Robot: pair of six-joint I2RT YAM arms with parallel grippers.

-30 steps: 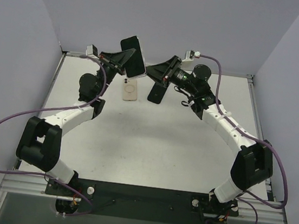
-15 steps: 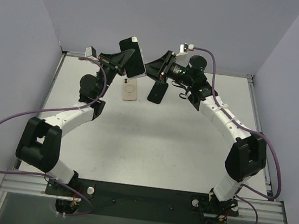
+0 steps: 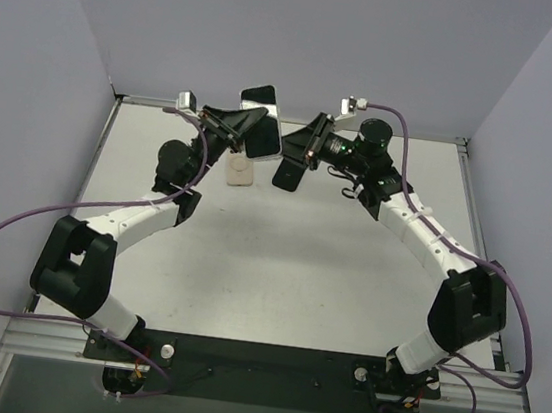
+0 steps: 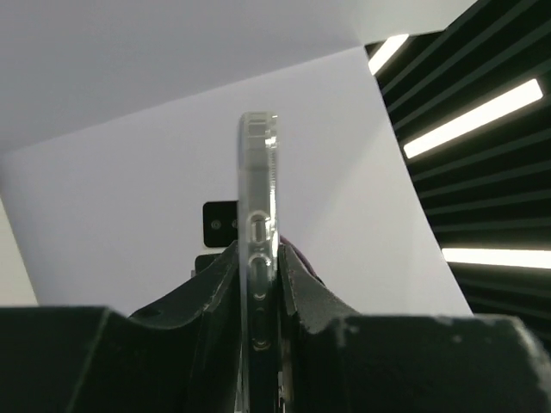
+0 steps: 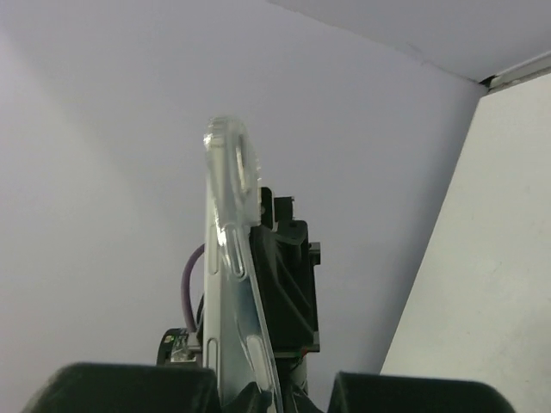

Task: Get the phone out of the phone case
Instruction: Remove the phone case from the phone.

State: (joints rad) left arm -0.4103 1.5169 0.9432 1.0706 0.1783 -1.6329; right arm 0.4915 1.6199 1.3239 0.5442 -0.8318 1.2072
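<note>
My left gripper [image 3: 248, 127] holds the phone [image 3: 263, 124] up above the back of the table, dark screen showing, inside its clear phone case [image 4: 258, 189]. In the left wrist view both fingers [image 4: 297, 284] press against the case, which is seen edge-on. From the right, my right gripper [image 3: 295, 146] meets the phone's edge. In the right wrist view the clear case [image 5: 234, 249] runs down between that gripper's shut jaws and bends away from the white phone edge [image 5: 213, 344].
A black slab like a phone [image 3: 290, 174] lies on the table under the right gripper. A beige case-like piece [image 3: 240, 173] lies under the left gripper. Purple walls close in the back and both sides.
The left arm has swung the phone to the right and turned it slightly more upright in the top view. The right gripper moved in to the phone's edge and closed.
</note>
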